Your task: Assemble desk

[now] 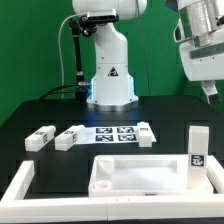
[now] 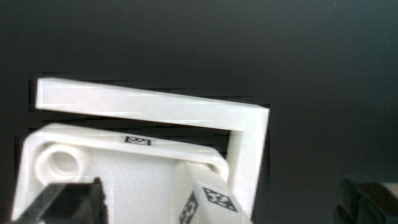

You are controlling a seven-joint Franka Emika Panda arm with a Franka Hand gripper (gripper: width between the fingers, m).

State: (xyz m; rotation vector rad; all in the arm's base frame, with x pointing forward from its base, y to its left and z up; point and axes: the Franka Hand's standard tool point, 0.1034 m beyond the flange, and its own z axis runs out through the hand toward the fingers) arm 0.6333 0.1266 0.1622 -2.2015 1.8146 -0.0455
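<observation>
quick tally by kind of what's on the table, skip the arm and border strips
Tabletop: 1
Legs: 4
Marker board: 1
Total: 6

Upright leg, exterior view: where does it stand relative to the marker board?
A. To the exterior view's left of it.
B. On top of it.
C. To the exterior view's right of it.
C: the upright leg stands well to the exterior view's right of the marker board.
</observation>
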